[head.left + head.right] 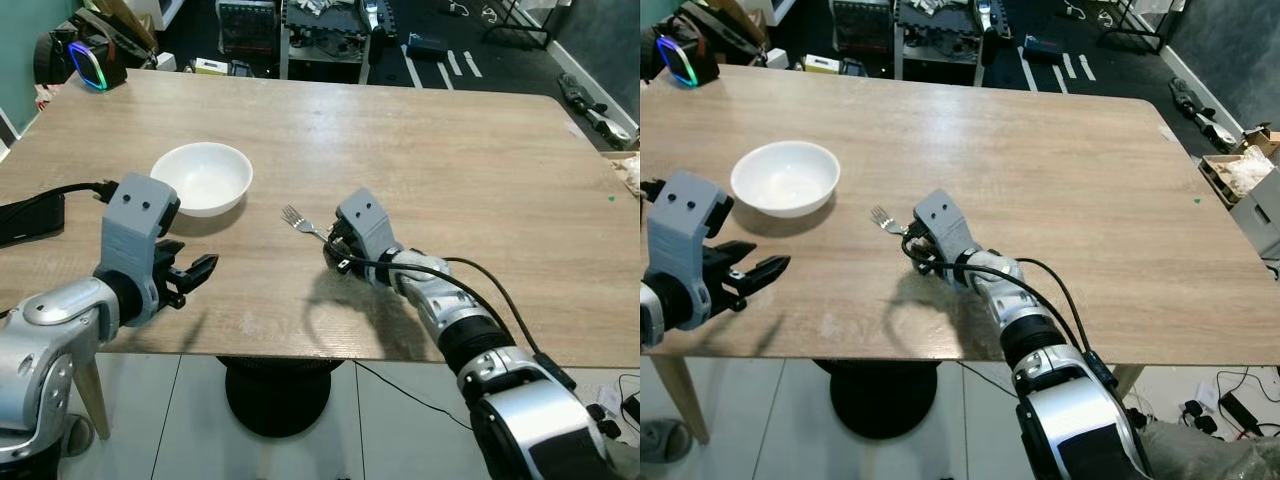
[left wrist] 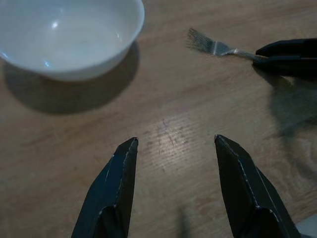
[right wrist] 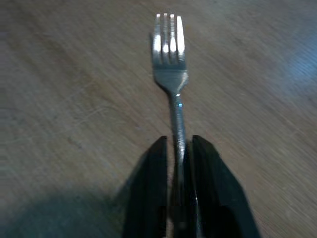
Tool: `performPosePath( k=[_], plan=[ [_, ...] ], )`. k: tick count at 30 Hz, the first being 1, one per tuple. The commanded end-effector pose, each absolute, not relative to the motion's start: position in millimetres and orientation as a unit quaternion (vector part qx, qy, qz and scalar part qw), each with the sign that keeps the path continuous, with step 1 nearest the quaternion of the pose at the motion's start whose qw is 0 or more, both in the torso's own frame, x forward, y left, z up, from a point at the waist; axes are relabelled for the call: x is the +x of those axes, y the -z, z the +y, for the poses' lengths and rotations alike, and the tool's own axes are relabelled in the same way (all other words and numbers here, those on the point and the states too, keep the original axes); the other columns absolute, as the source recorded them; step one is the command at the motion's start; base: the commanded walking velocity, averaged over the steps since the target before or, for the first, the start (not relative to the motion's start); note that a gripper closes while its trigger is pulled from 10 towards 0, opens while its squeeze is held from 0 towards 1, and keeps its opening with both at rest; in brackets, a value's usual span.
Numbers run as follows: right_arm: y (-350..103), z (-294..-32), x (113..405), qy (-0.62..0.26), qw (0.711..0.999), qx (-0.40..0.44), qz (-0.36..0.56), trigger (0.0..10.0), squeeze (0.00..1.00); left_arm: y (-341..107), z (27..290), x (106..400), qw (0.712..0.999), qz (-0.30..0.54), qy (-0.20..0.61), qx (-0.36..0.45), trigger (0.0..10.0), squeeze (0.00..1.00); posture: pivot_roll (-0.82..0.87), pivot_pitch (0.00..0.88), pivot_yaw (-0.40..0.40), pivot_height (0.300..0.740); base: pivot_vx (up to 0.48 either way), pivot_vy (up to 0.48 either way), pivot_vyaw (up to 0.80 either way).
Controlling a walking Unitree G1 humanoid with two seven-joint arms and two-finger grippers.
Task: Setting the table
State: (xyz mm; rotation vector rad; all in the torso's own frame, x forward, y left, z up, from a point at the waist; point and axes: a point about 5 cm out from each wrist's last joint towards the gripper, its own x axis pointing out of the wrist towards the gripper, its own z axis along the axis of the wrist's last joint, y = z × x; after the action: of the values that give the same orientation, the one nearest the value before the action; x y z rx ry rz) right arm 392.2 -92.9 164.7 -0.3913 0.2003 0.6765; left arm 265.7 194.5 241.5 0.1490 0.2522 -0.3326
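Your bowl (image 1: pixel 201 177) already sits on the table (image 1: pixel 480 170) at the near left, and your right gripper (image 3: pixel 177 158) pinches the fork (image 3: pixel 171 59) by its handle, low over the wood just right of the bowl; I judge it not yet laid down. Your left gripper (image 2: pixel 173 168) hangs spread near the bowl, and nothing blocks the spot.

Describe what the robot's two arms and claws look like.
Both arms are silver metal with black joint bands. Each ends in a grey boxy wrist block with two small dark holes, then two long black pointed fingers: left claw, right claw. A black cable loops along the right arm, another behind the left.
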Motion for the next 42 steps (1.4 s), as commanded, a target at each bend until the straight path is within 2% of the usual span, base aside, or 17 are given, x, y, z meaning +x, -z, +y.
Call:
performPosePath(
  k=[1, 6, 7, 13, 20, 21, 22, 23, 26, 31, 42],
  plan=[
    [-107, -119, 374, -0.311, 0.9, -0.193, 0.236, 0.0, 0.0, -235, 199, 264, 0.975, 0.144, 0.155, 0.069, 10.0, 0.0, 0.22, 0.205, 0.003, 0.74, 0.0, 0.0, 0.0],
    [-106, -121, 374, -0.309, 0.901, -0.185, 0.242, 0.0, 0.0, -234, 197, 260, 0.968, 0.14, 0.188, 0.094, 10.0, 0.0, 0.21, 0.204, 0.008, 0.74, 0.0, 0.0, 0.0],
    [-106, -122, 373, -0.31, 0.901, -0.176, 0.246, 0.0, 0.0, -235, 194, 257, 0.959, 0.137, 0.217, 0.117, 10.0, 0.0, 0.21, 0.202, 0.01, 0.74, 0.0, 0.0, 0.0],
    [-105, -123, 373, -0.31, 0.903, -0.161, 0.25, 0.0, 0.0, -236, 192, 258, 0.956, 0.136, 0.226, 0.13, 10.0, 0.0, 0.21, 0.199, 0.012, 0.74, 0.0, 0.0, 0.0],
    [-123, -117, 378, -0.313, 0.925, -0.066, 0.207, 0.0, 0.0, -244, 186, 260, 0.957, 0.109, 0.239, 0.125, 10.0, 0.0, 0.21, 0.192, 0.009, 0.74, 0.0, 0.0, 0.0],
    [-136, -112, 381, -0.318, 0.932, -0.031, 0.169, 2.4, 0.0, -248, 182, 259, 0.955, 0.089, 0.253, 0.125, 10.0, 0.0, 0.21, 0.19, 0.009, 0.74, 0.0, 0.0, 0.0],
    [-148, -109, 382, -0.32, 0.938, 0.002, 0.133, 10.0, 0.0, -252, 178, 258, 0.953, 0.07, 0.267, 0.127, 10.0, 0.0, 0.2, 0.184, 0.01, 0.74, 0.0, 0.0, 0.0],
    [-148, -109, 382, -0.32, 0.938, 0.002, 0.133, 10.0, 0.0, -252, 178, 258, 0.953, 0.07, 0.267, 0.127, 10.0, 0.0, 0.2, 0.184, 0.01, 0.74, 0.0, 0.0, 0.0],
    [-177, -108, 381, -0.307, 0.949, 0.063, 0.045, 10.0, 0.0, -261, 170, 258, 0.949, 0.028, 0.285, 0.134, 10.0, 0.0, 0.2, 0.17, 0.015, 0.74, 0.0, 0.0, 0.0],
    [-197, -114, 371, -0.271, 0.957, 0.099, -0.023, 10.0, 0.0, -265, 163, 260, 0.948, 0.008, 0.29, 0.132, 10.0, 0.0, 0.18, 0.149, 0.026, 0.74, 0.0, 0.0, 0.0],
    [-194, -122, 351, -0.228, 0.969, 0.089, -0.031, 10.0, 0.0, -259, 157, 271, 0.95, 0.004, 0.285, 0.127, 10.0, 0.0, 0.15, 0.116, 0.036, 0.74, 0.0, 0.0, 0.0]
  ],
)
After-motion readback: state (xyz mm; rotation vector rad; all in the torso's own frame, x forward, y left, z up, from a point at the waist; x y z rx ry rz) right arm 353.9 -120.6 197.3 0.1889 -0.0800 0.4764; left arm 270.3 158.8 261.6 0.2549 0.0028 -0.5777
